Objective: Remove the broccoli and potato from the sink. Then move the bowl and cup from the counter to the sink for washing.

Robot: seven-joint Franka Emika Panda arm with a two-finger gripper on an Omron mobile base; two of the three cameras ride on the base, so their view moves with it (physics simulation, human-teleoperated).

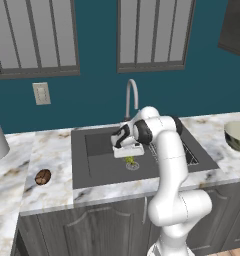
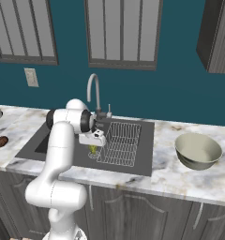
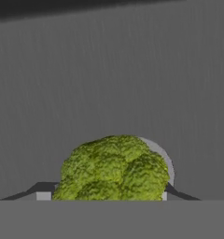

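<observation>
So the broccoli [image 3: 115, 169] is sitting on the sink [image 1: 99, 165] floor right by the round drain [image 1: 134, 166], roughly mid-basin, with the wire rack [image 2: 119, 143] just to its right. The end effector [image 1: 129, 156] is straight down over it, and in the hand view the floret sits low in the middle with the finger tips [image 3: 43, 196] poking out on both sides. Honestly can't tell if it's actually pinching yet; the jaws look partway in, straddling it but not clearly touching. My take: this is the grab step, so keep it centred and squeeze around the bumpy head rather than the stem, since that lumpy top will probably want to roll or squirt out sideways. Then lift straight up so it clears the sink edge and stays off the faucet [image 1: 131, 97] behind. The potato [image 1: 42, 176] is already out on the bench [image 1: 52, 150] to the left, well apart from the sink, and the bowl [image 2: 198, 151] waits on the bench far right.
</observation>
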